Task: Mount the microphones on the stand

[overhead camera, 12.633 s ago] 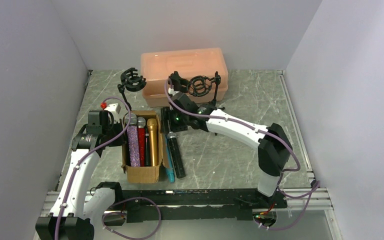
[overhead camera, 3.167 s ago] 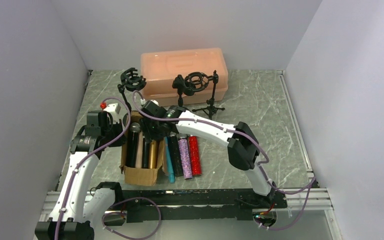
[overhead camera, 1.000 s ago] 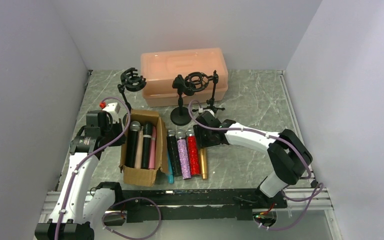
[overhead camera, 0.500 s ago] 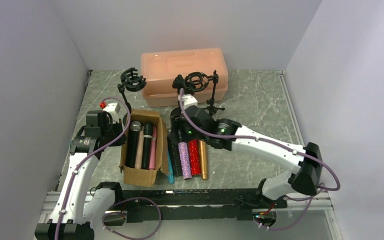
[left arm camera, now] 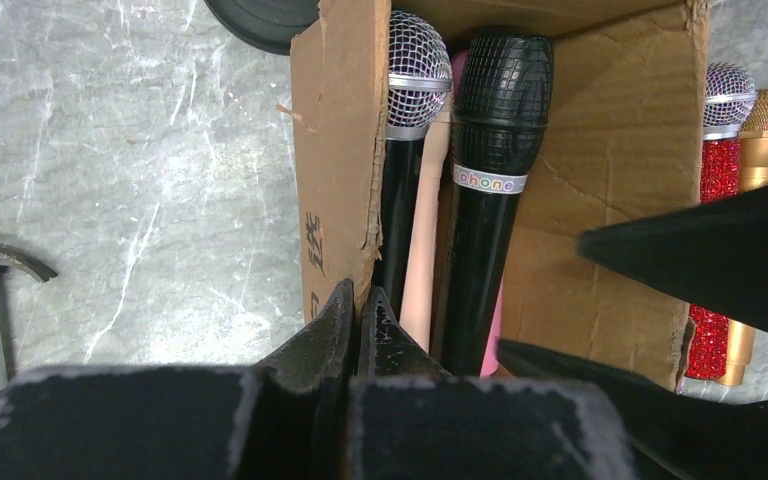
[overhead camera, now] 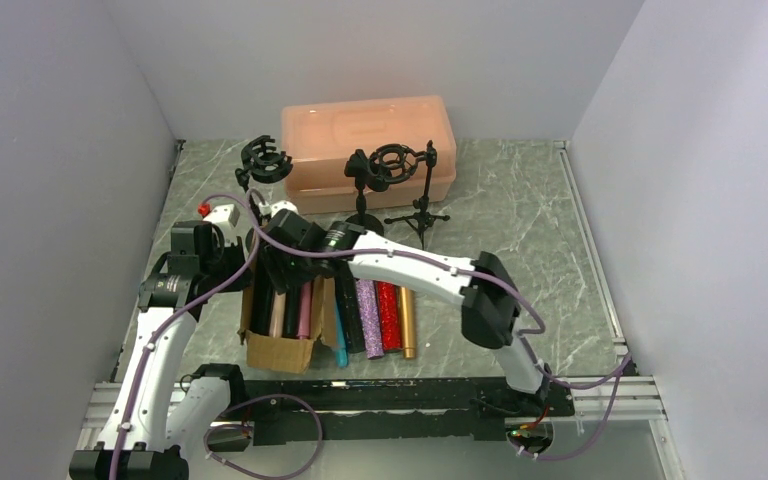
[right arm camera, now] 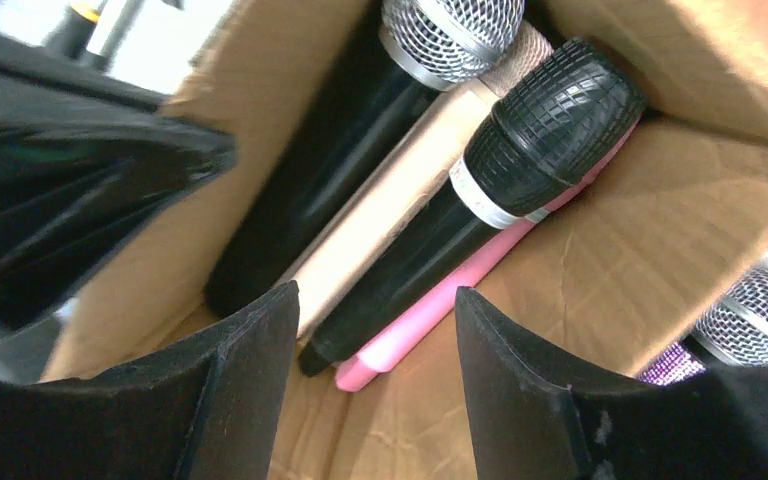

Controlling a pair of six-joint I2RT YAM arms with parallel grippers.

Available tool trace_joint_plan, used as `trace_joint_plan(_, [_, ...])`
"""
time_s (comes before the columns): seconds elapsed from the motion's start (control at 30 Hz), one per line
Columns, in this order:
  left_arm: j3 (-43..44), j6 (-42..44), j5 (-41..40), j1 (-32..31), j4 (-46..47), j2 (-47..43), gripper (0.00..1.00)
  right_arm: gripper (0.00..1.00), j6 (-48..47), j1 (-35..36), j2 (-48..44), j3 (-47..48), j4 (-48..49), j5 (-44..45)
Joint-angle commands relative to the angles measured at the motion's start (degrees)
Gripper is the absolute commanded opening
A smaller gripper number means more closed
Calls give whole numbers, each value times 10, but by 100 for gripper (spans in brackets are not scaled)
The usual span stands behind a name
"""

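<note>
I am reading just one word here: a white band (left arm camera: 489, 180) around the black microphone (left arm camera: 500, 100), right below its head, is showing the coloured letters "phone". The cardboard box (left arm camera: 335, 120) is carrying dark printed marks on its outer wall, turned sideways, and I am failing to make them out.

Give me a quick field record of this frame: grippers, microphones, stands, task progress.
left gripper: shut, pinching the cardboard box wall
right gripper: open, empty, over the box
microphones in box: four
loose microphones: five, in a row on the table beside the box
stands: none holds a microphone
</note>
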Motion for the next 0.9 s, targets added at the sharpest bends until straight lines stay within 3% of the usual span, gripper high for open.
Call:
trace_joint_plan(0.0, [34, -19, 17, 0, 33, -15, 0, 62, -13, 0, 45, 71, -63, -3])
trace_joint_plan(0.33, [28, -15, 22, 0, 35, -17, 0, 62, -20, -1, 137, 102, -85, 12])
trace_joint_plan(0.47, [26, -15, 27, 0, 39, -15, 0, 57, -25, -1, 153, 108, -65, -3])
trace_joint_plan(0.57, [25, -14, 28, 0, 40, -14, 0, 45, -32, -3, 147, 109, -45, -14])
trace_joint_plan(0.7, [25, -8, 22, 0, 36, -13, 0, 23, -29, -8, 96, 83, -3, -26])
trace_joint_plan(0.87, [24, -5, 6, 0, 36, -13, 0, 9, -23, -14, 7, 56, 37, -49])
